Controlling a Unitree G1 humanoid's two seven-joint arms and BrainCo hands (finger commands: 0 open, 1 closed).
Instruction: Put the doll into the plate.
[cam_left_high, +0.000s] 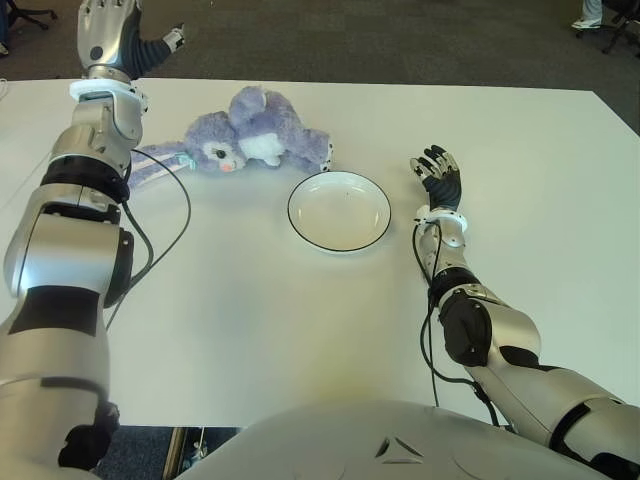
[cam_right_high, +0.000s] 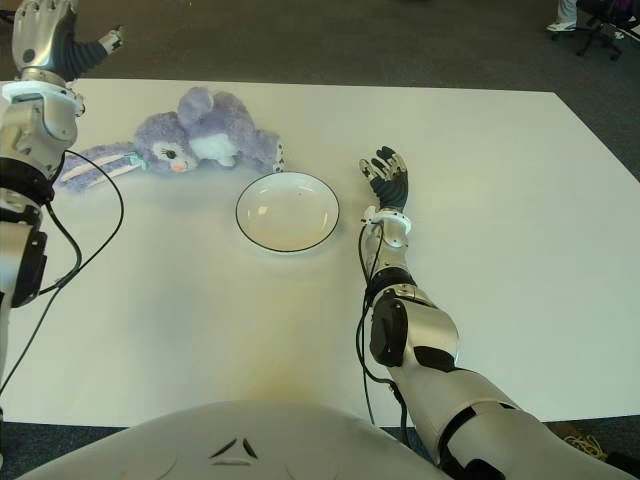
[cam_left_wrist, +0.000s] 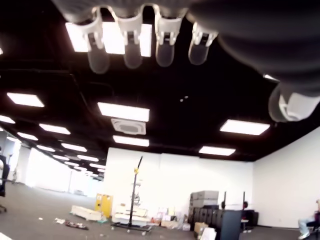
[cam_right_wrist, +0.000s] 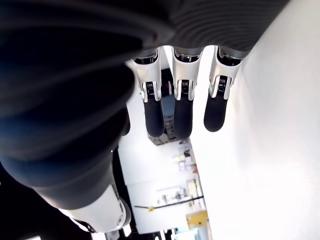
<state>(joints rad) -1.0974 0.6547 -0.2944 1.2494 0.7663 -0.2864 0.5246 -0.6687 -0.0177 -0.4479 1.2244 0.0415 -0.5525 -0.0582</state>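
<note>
Doll (cam_left_high: 255, 140) on table (cam_left_high: 520, 160) behind plate (cam_left_high: 339, 210); left hand (cam_left_high: 115, 35), right hand (cam_left_high: 438, 178): fingers apart, empty.

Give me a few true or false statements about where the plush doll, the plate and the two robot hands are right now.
1. The purple plush doll lies inside the plate. False: it lies on the white table beyond the plate.
2. The round white plate with a dark rim holds nothing. True.
3. The left robot hand grasps the doll. False: it is raised, open, holding nothing.
4. The right robot hand shows right of the plate, open. True.
</note>
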